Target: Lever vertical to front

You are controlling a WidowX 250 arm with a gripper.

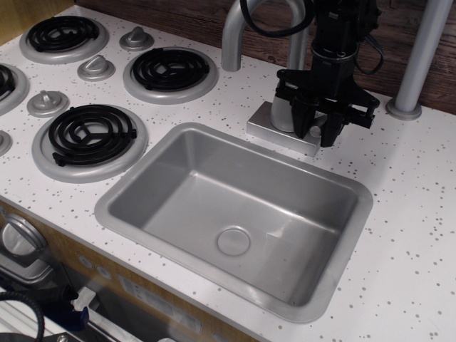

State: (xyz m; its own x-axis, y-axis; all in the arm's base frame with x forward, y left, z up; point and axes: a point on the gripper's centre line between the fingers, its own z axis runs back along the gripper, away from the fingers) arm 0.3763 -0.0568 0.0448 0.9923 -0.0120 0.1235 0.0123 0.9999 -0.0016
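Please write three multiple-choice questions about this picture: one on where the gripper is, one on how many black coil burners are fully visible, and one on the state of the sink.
1. Where is the gripper?
A. Over the burners
B. At the faucet base, behind the sink
C. Inside the sink, at the drain

2. How many black coil burners are fully visible?
A. One
B. Three
C. Six

3. What is the state of the sink?
A. Empty and dry
B. Full of water
C. Stacked with dishes

Answers:
1. B: the black gripper hangs right in front of the faucet base, at the far rim of the sink.
2. B: three whole coils show on the left; a fourth is cut by the edge.
3. A: only the bare grey basin and its drain are seen.
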